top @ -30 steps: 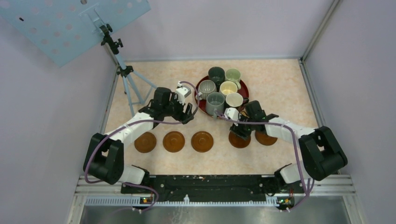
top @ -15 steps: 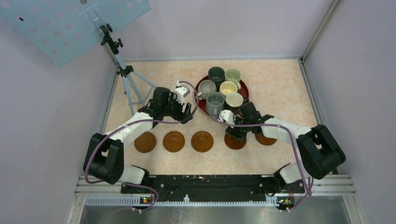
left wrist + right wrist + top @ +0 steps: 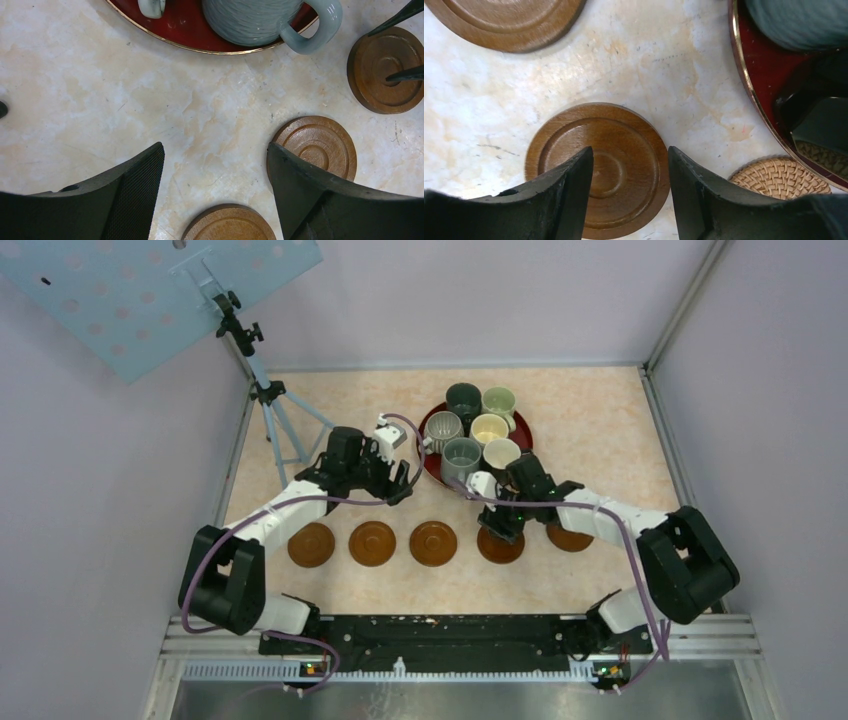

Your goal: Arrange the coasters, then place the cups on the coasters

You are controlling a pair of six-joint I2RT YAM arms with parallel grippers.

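Observation:
Several brown coasters lie in a row across the near half of the table, from the leftmost (image 3: 311, 544) to the rightmost (image 3: 570, 537). My right gripper (image 3: 497, 528) (image 3: 630, 152) is open, fingertips down on the fourth coaster (image 3: 500, 547) (image 3: 596, 170), one near its centre ring and one at its rim. Several cups stand on the dark-red tray (image 3: 428, 462), the grey cup (image 3: 461, 457) (image 3: 250, 20) nearest. My left gripper (image 3: 408, 485) (image 3: 215, 150) hovers open and empty over bare table between the tray and two coasters (image 3: 320, 142) (image 3: 230, 226).
A small woven mat (image 3: 779, 177) lies by the tray's rim (image 3: 744, 75). A tripod (image 3: 270, 410) carrying a perforated blue board (image 3: 150, 290) stands at the back left. Walls close in the table on three sides.
My right gripper has slid left and slightly nearer, and the coaster under it has moved left with it, widening the gap to the rightmost coaster. The left arm has barely moved.

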